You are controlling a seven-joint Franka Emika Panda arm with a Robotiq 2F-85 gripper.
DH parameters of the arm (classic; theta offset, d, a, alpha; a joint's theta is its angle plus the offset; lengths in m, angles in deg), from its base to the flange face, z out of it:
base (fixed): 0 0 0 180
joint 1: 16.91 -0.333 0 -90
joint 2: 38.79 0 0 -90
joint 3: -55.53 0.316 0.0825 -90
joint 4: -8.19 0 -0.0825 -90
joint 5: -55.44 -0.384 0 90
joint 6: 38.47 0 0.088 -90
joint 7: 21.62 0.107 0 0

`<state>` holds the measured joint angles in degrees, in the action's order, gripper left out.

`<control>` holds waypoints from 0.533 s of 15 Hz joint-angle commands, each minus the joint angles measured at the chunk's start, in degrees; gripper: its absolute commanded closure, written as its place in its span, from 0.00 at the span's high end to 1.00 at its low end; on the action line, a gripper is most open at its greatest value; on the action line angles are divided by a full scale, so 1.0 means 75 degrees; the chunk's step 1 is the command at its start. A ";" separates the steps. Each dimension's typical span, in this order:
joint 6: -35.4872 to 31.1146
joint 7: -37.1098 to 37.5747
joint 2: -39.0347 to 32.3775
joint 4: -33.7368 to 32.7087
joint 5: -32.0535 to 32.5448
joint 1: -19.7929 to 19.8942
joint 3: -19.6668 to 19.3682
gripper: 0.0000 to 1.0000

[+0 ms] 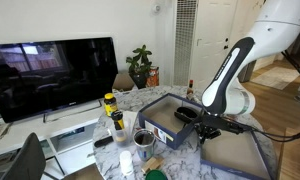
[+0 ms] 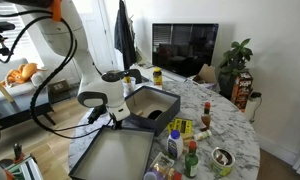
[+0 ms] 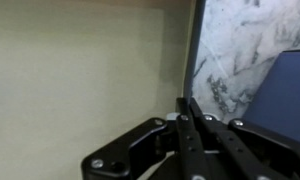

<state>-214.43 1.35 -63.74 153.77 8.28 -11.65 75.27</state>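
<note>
Pincer (image 3: 187,110) narrow, fingers together at box (image 1: 160,128) rim; actual grip unclear. Box unlifted on table (image 3: 230,50); flat tray (image 2: 110,158) beside pincer.

My gripper (image 3: 187,108) comes in from the bottom, its black fingers (image 3: 195,135) drawn together with no gap showing at the tips. Straight ahead of the tips a thin dark edge (image 3: 195,50) runs away from me. Left of my fingers lies a plain tan surface (image 3: 80,70). Right of them are white marble (image 3: 230,50) and a blue-grey panel (image 3: 285,90).
</note>
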 commanded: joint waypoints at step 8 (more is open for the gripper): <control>0.0004 -0.2606 0.3588 0.1779 -0.5203 0.2482 0.4275 0.01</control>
<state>-217.51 -12.67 -48.17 162.07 -19.46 4.79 100.41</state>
